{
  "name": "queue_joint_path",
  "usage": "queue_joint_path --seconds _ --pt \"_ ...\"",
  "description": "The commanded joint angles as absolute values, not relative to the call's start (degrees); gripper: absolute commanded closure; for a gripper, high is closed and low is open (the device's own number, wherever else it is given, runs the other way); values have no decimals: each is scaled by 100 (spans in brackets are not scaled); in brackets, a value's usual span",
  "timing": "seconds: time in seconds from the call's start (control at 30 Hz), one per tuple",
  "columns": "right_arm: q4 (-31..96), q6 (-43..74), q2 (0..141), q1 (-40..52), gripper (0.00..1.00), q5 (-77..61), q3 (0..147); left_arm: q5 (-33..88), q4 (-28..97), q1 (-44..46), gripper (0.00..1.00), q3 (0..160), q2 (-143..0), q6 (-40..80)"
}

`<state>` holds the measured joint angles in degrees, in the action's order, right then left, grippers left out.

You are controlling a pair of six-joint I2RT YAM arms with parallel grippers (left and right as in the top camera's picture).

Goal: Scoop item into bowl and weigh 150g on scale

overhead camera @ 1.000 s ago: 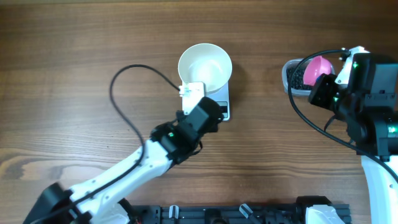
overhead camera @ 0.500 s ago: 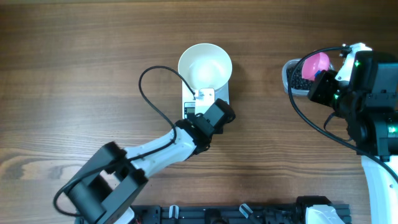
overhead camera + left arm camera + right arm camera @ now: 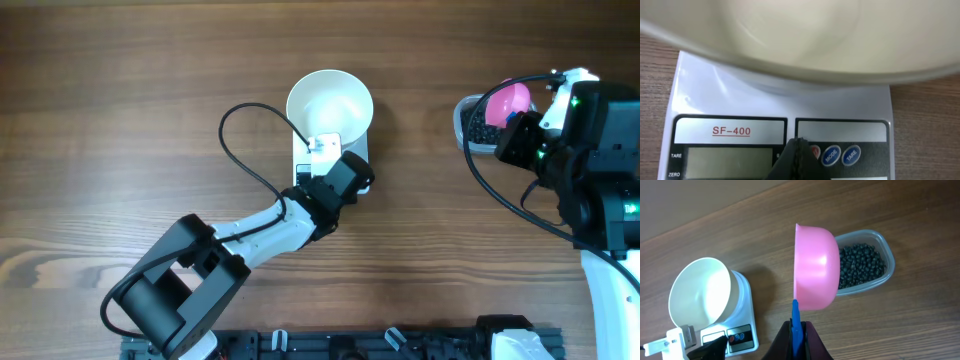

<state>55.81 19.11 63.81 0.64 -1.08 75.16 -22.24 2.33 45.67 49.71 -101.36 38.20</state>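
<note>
Step in hand (judged): zero the scale with the empty bowl on it, before any scooping.

- Left gripper (image 3: 798,152): clenched, nothing in it. The tip sits at the scale's (image 3: 715,90) front panel, just left of the red button (image 3: 815,151). Cannot tell whether it touches the panel.
- Display (image 3: 727,161), at the scale's front left, looks blank with no digits readable. I judge the scale is not yet on or zeroed.
- Bowl (image 3: 330,100): on the scale's rear half, empty, overhanging the platform.
- Item (image 3: 860,265): all in the clear tub (image 3: 888,266) on the desk (image 3: 120,90), well to the right of the scale. None is in the bowl.
- Right gripper (image 3: 797,330): grasping the blue handle (image 3: 796,312) of the pink scoop (image 3: 815,270), held above the tub's scale-facing edge. Only the scoop's outer shell shows, so its load is unknown.

To do it well:
1. Shift the tip slightly right so it lands squarely on 1 button, not the panel seam.
2. Press straight down and briefly. A sideways push could slide the scale or jostle the bowl.
3. Lift clear of the platform before reading, and confirm 0 appears.
4. Keep the scoop waiting at the tub until then.
</note>
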Motion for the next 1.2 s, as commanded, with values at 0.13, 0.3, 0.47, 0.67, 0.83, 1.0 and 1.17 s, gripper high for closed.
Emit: queue_joint_path --seconds 0.13,0.3,0.47,0.67,0.83,1.0,1.17 --pt "5529 1796 6403 45 96 -139 7662 -2294 106 4541 96 5048 -10289 3771" --pt "5520 1796 6403 45 96 -139 7662 -2189 36 4543 96 5048 -10427 3771" --pt "5509 1798 6403 45 96 -141 7662 -2189 38 4547 96 5048 -10427 3771" --pt "5509 1796 6403 45 96 -141 7662 -2036 64 4552 96 5048 -10427 3769" --pt "5509 1796 6403 45 96 -139 7662 -1935 110 4552 96 5048 -10427 3767" --pt "5507 1752 6403 45 96 -141 7660 -1905 148 4552 96 5048 -10427 3767" --pt "5489 1754 6403 45 96 -141 7662 -1839 355 4552 96 5048 -10427 3767"
